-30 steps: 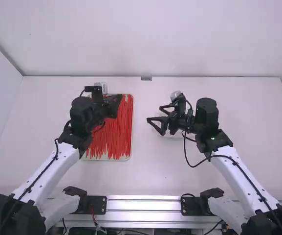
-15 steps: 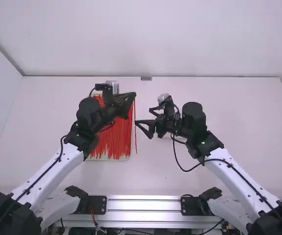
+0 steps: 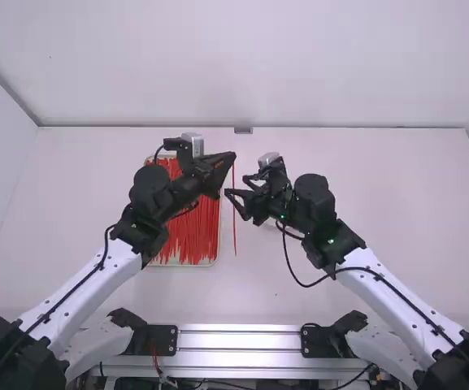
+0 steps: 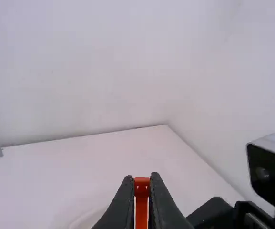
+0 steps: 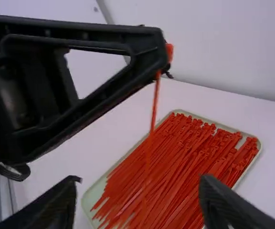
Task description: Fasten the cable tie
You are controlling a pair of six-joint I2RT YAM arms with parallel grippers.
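Table: plain white table [image 3: 397, 203], both arms reaching out over the middle of it.
Tray: pale tray [image 3: 193, 264] lay flat on the table, on the left arm's side.
Spare ties: a big pile of red ties [image 3: 187, 231] filled the tray, all running roughly lengthwise.
Right gripper: right gripper [image 3: 236, 206] sat just beside the tray's right edge, pointing toward the left arm. Its fingers [image 5: 220, 202] were spread wide with nothing between them.
Cable tie: one single red cable tie [image 3: 234, 211] hung straight down from the left gripper, off the tray's right edge. From the right wrist view it dangled in front of the pile, lined up between those spread fingers. Couldn't tell if its lower end touched the table, or if it brushed the right fingertips.
Left gripper: left gripper [image 3: 229, 157] was up over the tray's far right corner, fingers pressed together on the top end of the cable tie, which poked up between the tips in the left wrist view.
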